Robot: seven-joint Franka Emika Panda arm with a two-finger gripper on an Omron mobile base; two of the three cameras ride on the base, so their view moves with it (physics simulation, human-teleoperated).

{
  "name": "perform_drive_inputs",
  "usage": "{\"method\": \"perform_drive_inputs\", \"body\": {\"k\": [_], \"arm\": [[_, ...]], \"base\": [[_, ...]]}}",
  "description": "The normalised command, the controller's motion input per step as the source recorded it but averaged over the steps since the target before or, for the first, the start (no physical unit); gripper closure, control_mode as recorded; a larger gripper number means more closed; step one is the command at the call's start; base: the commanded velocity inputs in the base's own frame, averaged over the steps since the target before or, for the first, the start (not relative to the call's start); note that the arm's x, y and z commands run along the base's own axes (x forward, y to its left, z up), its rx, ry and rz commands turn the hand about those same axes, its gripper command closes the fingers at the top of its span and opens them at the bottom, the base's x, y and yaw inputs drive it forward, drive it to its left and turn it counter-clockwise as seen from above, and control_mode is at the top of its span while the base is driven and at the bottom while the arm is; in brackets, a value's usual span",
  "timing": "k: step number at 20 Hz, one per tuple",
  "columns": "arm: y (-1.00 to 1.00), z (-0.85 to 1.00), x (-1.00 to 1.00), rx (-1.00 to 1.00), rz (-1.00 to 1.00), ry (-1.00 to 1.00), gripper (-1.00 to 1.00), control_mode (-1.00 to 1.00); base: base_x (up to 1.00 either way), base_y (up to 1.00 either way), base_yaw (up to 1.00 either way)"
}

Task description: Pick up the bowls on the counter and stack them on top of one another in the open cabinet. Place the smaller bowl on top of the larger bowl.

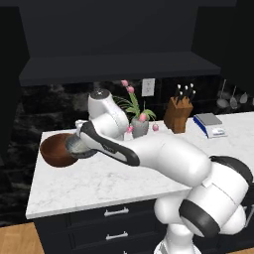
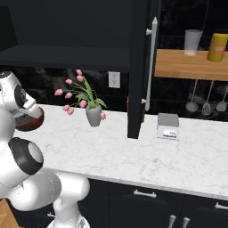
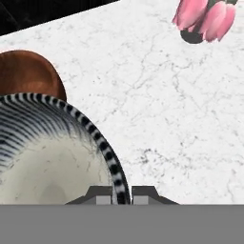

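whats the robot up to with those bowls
The white robot arm has its pincer closed on the rim of the small dark grey bowl with a pale speckled inside, its fingers either side of the rim. The wide reddish-brown wooden bowl sits right beside it on the white marble counter. The dark cabinet shelf above holds no bowl yet.

At the bottom centre of the frame, the end effector point(image 3: 122, 195) has its two tips on both sides of the rim of the smaller bowl point(image 3: 52, 157), which fills the lower left. Behind it, at the left edge, shows the larger bowl point(image 3: 28, 74). The white marble surface point(image 3: 167, 109) covers the right. Pink flowers point(image 3: 205, 16) are in the upper right corner.
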Motion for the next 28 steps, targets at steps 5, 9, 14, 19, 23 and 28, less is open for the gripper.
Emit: {"method": "perform_drive_inputs", "body": {"k": [5,9,14,19,23,28], "arm": [[0.22,-0.09,0.15,0.11,-0.04,0.02,1.0,-1.0],[0.22,-0.34,0.49,0.08,-0.06,0.0,1.0,-1.0],[0.42,-0.14,0.46,0.02,-0.06,0.0,1.0,-1.0],[0.42,-0.15,0.32,0.0,-0.03,0.0,1.0,-1.0],[0.38,-0.19,0.33,-0.03,-0.02,-0.02,1.0,-1.0],[0.17,-0.17,0.46,0.0,-0.05,-0.04,1.0,-1.0]], "base": [[0.0,0.0,0.0],[0.0,0.0,0.0],[0.0,0.0,0.0],[0.0,0.0,0.0],[0.0,0.0,0.0],[0.0,0.0,0.0]]}}
